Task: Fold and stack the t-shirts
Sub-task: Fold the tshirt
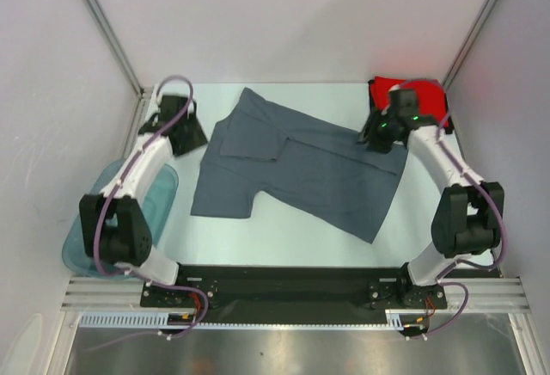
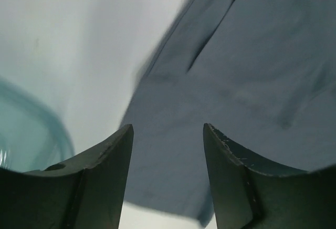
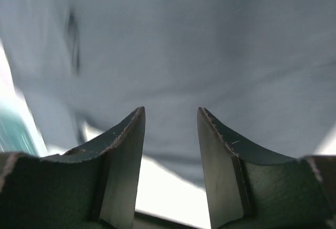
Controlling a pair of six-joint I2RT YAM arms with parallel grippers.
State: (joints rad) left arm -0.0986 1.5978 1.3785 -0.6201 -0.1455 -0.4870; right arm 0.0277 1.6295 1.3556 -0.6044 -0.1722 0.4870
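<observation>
The slate blue-grey t-shirt lies spread flat and slanted on the table, unfolded. It fills much of the left wrist view and the right wrist view. The folded red shirt lies at the back right corner, partly hidden by my right arm. I cannot make out the black shirt. My left gripper hovers open and empty just off the blue-grey shirt's left side. My right gripper hovers open and empty over its right edge.
A translucent teal tub stands at the table's left edge beside the left arm, and also shows in the left wrist view. White walls and metal posts close in the back and sides. A black rail runs along the front.
</observation>
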